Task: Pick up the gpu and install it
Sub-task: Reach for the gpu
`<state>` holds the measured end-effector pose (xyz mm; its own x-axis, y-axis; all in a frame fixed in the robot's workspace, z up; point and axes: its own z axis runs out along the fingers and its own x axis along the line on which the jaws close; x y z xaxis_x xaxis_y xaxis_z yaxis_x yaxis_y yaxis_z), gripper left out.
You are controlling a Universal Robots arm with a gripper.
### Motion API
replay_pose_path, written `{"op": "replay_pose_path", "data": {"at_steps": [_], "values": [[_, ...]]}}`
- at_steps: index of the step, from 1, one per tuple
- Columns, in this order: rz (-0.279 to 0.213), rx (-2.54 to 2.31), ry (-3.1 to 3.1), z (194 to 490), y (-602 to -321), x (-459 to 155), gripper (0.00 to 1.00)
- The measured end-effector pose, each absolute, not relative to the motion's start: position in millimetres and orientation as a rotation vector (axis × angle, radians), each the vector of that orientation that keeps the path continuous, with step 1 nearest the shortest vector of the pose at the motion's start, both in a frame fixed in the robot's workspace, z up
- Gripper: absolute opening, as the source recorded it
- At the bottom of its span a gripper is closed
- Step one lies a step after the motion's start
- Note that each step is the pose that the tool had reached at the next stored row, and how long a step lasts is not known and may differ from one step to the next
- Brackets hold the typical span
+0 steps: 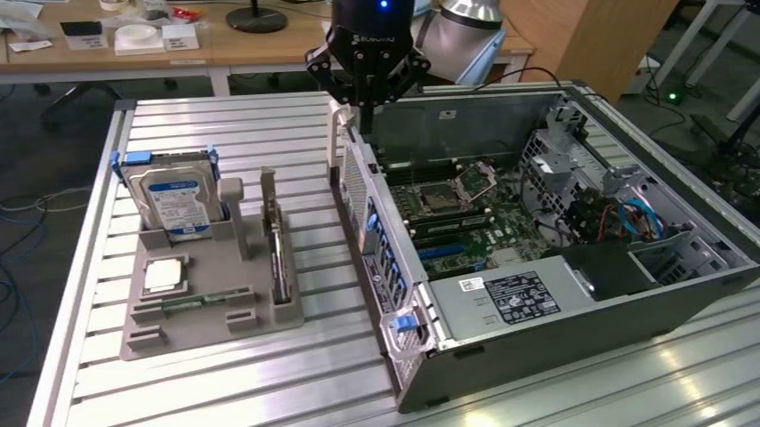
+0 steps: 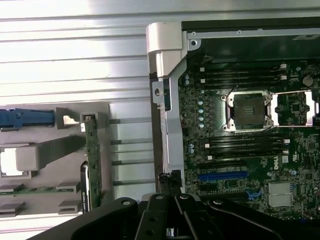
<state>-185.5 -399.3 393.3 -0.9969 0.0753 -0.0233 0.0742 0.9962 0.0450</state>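
Observation:
The gpu [image 1: 276, 256] is a thin dark card standing on edge in the grey holder [image 1: 202, 329], with its silver bracket at the far end. The wrist view gives its brownish-green edge [image 2: 93, 155]. My gripper [image 1: 363, 114] hangs shut and empty above the far end of the open computer case's rear wall [image 1: 377, 231]. It is apart from the gpu, further back and toward the exterior view's right. Its dark fingertips [image 2: 169, 181] sit over that wall beside the motherboard [image 2: 240, 150].
The holder also carries a silver hard drive with a blue-white label [image 1: 176, 200], a square chip [image 1: 164, 274] and a slim green memory stick [image 1: 196, 301]. The case [image 1: 594, 302] lies open on the slatted metal table [image 1: 238, 133]. A blue slot [image 2: 222, 176] shows on the motherboard.

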Motion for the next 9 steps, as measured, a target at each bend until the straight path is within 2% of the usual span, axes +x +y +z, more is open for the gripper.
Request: {"op": "replay_pose_path", "data": {"at_steps": [9], "values": [[0.069,0.117,3.114,393.3,-399.4,-198.0,0.11]]}}
